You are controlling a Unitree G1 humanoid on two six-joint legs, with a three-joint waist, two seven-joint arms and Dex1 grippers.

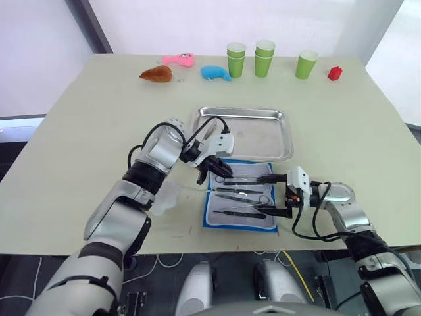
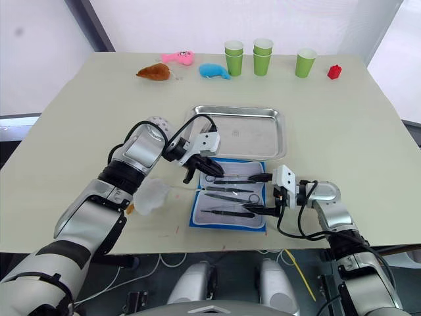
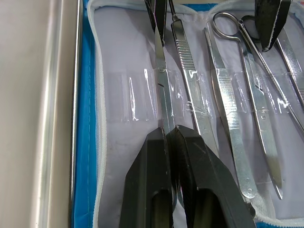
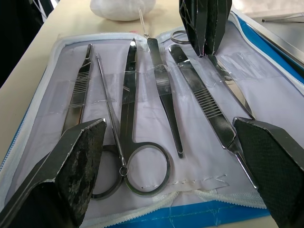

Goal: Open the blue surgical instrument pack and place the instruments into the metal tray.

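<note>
- The table carries everything.
- The metal tray lies mid-table, bare inside.
- The blue pack lies unfolded just beside the tray's near rim, pale lining up.
- The instruments lie side by side on the lining under clear straps: scissors with ring handles, tweezers, a thin probe.
- The left gripper sits over the pack's end nearest the tray, fingers pinched together on one slim instrument.
- The right gripper sits at the pack's right edge, fingers spread wide, holding nothing.
- Green cups stand beyond the tray.
</note>
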